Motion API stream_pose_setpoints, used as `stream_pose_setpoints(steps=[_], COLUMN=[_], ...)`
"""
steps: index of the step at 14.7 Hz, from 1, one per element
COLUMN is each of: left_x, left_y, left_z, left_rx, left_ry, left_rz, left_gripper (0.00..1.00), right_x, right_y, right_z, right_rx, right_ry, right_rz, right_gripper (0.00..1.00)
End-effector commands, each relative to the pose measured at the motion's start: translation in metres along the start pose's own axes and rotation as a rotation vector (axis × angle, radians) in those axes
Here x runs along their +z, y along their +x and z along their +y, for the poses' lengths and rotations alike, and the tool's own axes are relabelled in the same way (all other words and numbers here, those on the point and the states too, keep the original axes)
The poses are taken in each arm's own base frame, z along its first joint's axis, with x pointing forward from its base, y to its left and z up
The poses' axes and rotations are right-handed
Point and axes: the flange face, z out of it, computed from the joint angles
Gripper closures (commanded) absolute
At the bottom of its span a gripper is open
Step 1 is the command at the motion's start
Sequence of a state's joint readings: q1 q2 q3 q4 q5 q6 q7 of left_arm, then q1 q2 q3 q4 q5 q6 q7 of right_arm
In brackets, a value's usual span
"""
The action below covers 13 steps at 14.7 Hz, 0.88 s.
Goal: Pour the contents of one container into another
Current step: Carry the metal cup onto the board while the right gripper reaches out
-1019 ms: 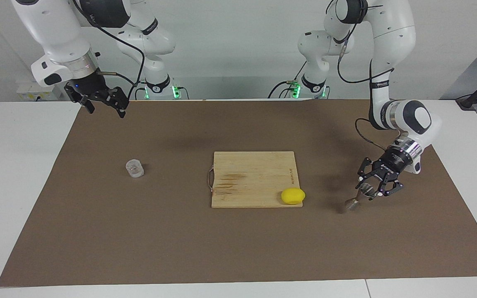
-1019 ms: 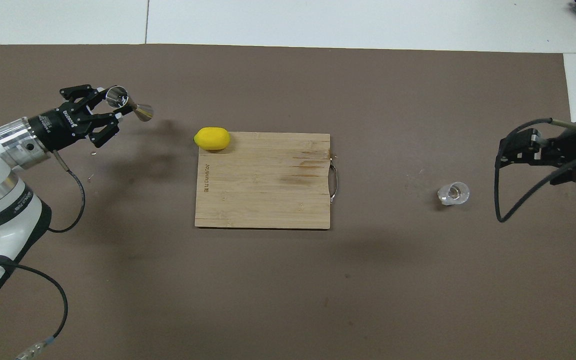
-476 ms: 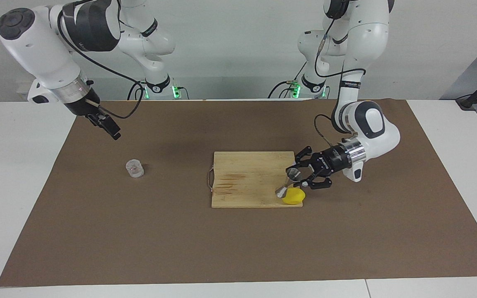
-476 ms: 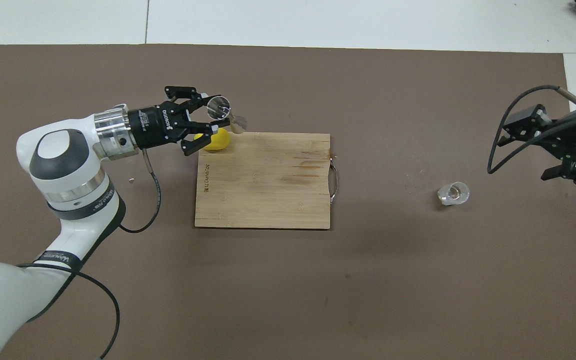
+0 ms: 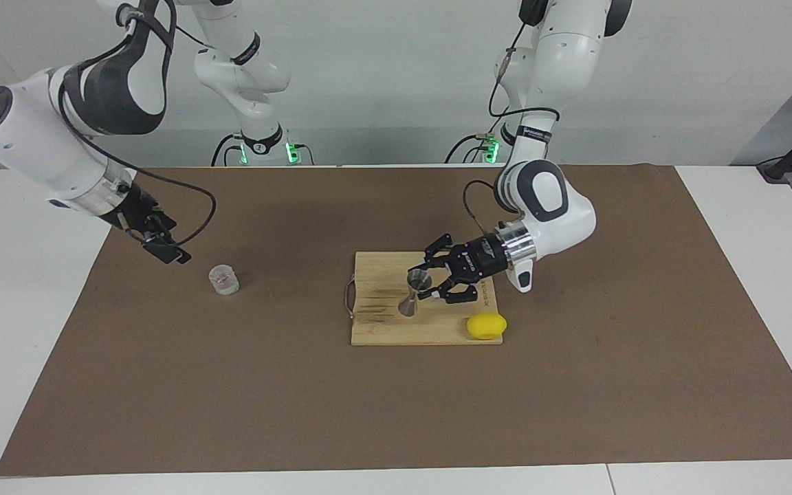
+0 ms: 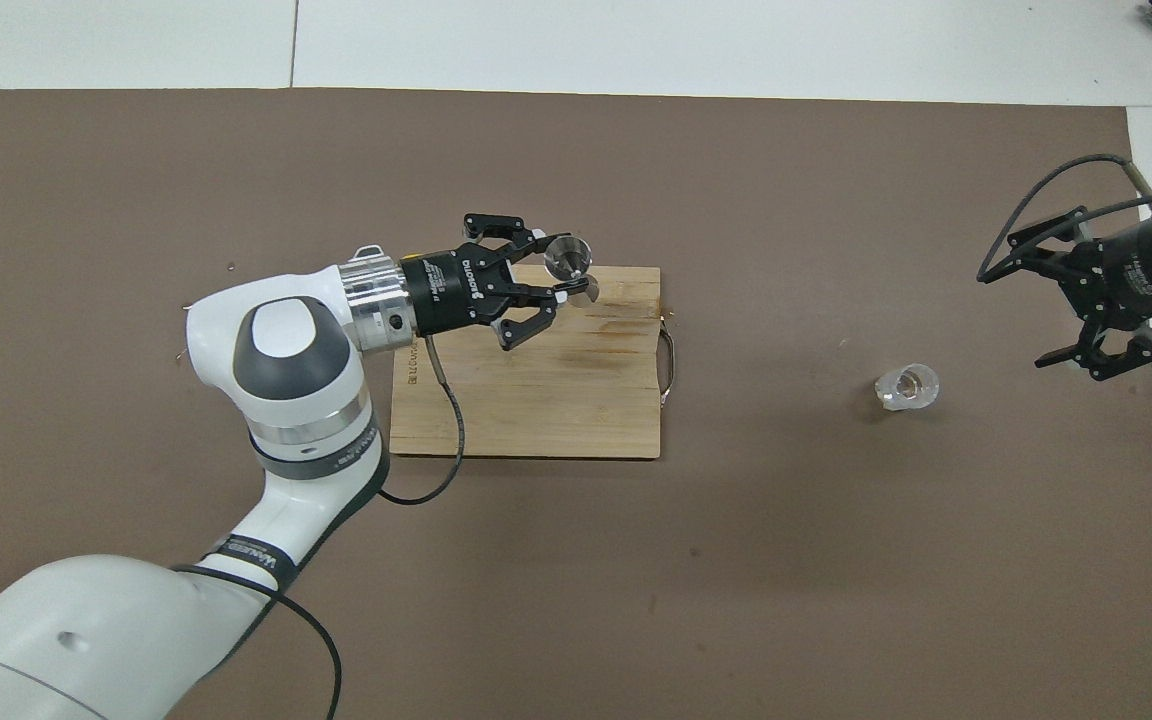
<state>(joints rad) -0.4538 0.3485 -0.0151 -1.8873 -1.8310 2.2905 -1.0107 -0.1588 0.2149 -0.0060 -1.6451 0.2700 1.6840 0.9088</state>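
White tabletop under a wide brown mat. At the mat's middle, a wooden cutting board, handle turned toward the right arm's end.

Reaching in over the board, the left tool, pressed onto a metal jigger and pinching it at its upper cone. Upright in the facing view, narrow waist and lower cone hanging below the fingers, base well above the board. From overhead, the open round mouth and part of the lower cone, over the board's edge farther from the robots.

Over the mat's edge at the right arm's end, the right tool, spread wide in the overhead view, seen edge-on as a single dark bar in the facing one. Near the glass cup, apart from it.

On the board's corner toward the left arm's end, a yellow lemon, plain in the facing view, almost wholly hidden under the left wrist from overhead.

Standing upright on the mat, the small clear glass cup, well apart from the board and jigger, toward the right arm's end.
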Motion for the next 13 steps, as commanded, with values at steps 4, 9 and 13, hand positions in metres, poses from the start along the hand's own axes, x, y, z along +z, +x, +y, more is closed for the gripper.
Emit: stream_pose_setpoints(steps=[4, 9, 13], left_x=[0.018, 0.021, 0.029], left_y=[0.013, 0.028, 0.034], left_z=[-0.02, -0.019, -0.022], left_rx=[-0.04, -0.054, -0.059], left_ry=[-0.031, -0.066, -0.075], left_rz=[0.04, 0.083, 0.098], left_gripper=[1.0, 1.0, 1.0], right_x=[0.052, 0.088, 0.112], right_y=[0.035, 0.06, 0.065], right_z=[0.018, 0.04, 0.05], right_rx=[0.208, 0.296, 0.336], right_ry=[0.077, 0.109, 0.135], right_rz=[-0.117, -0.154, -0.191], right_gripper=[0.0, 0.0, 0.0])
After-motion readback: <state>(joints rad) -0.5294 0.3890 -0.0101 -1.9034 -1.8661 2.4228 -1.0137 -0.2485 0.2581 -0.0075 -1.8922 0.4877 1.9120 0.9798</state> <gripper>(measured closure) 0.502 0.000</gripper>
